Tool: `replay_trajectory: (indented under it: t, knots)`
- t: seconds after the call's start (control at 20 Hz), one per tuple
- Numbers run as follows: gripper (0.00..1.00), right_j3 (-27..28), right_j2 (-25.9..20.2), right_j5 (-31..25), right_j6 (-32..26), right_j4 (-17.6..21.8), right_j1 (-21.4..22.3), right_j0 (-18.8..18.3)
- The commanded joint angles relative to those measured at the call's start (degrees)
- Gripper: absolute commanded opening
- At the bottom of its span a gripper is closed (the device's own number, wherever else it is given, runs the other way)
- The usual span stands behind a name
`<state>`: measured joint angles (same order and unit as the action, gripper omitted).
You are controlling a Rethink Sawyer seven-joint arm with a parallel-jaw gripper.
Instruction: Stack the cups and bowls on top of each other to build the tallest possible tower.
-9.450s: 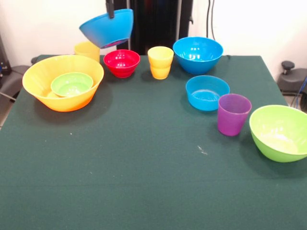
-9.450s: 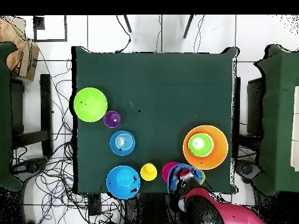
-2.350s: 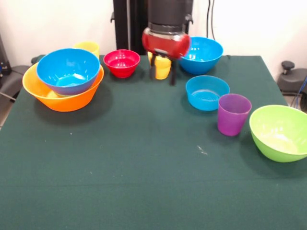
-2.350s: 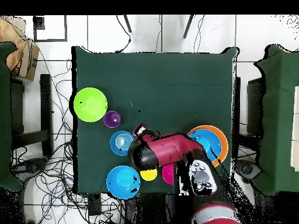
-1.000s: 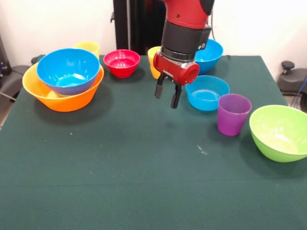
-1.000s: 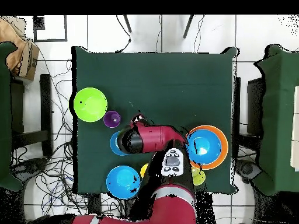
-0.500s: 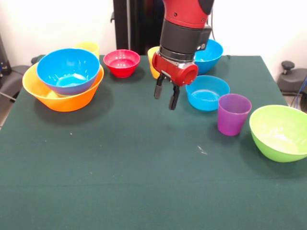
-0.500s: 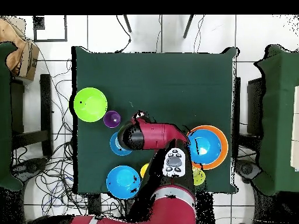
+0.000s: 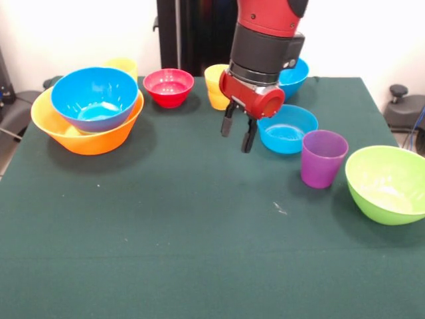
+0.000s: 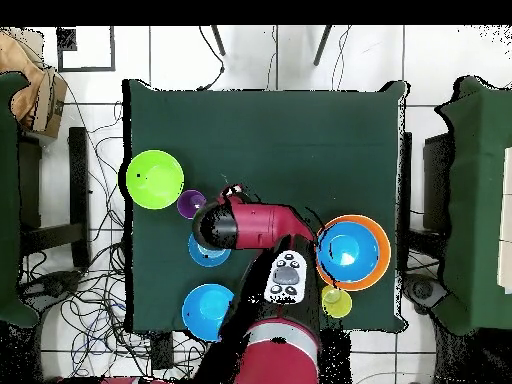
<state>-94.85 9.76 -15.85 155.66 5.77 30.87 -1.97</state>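
Observation:
My gripper (image 9: 236, 138) is open and empty. It hangs above the cloth just left of the shallow blue bowl (image 9: 287, 129). The tower stands at the left: the huge orange-yellow bowl (image 9: 85, 136) with a large blue bowl (image 9: 95, 98) nested in it; the small green bowl is hidden. A yellow cup (image 9: 123, 65) stands behind the tower. The small red bowl (image 9: 169, 86) and the second yellow cup (image 9: 214, 86) stand at the back. The other large blue bowl (image 9: 297, 72) is partly behind my arm. The purple cup (image 9: 323, 158) and the lime green bowl (image 9: 388, 183) stand at the right.
In the overhead view my arm covers the red bowl and part of the shallow blue bowl (image 10: 205, 254). The lime bowl (image 10: 155, 179) and the purple cup (image 10: 190, 203) are near the table's left edge. The orange bowl (image 10: 381, 252) is near the right edge.
Since long ago the held blue bowl has come to rest in the orange bowl, over the small green one. In the last second the gripper has shifted right, toward the shallow blue bowl.

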Motion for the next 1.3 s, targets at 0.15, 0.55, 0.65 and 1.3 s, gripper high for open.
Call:
replay_trajectory:
  t: [0.15, 0.55, 0.65, 1.3]
  knots:
    - [1.0, 7.3, -1.3, -10.44, 4.67, -4.5, 0.28, 3.66]
    - [1.0, 9.68, 0.31, -11.62, 5.37, -6.33, -1.59, 5.6]
    - [1.0, 9.78, 0.59, -11.62, 5.29, -6.63, -1.73, 5.81]
    - [1.0, 10.65, 2.42, -10.82, 4.7, -8.02, -3.37, 7.34]
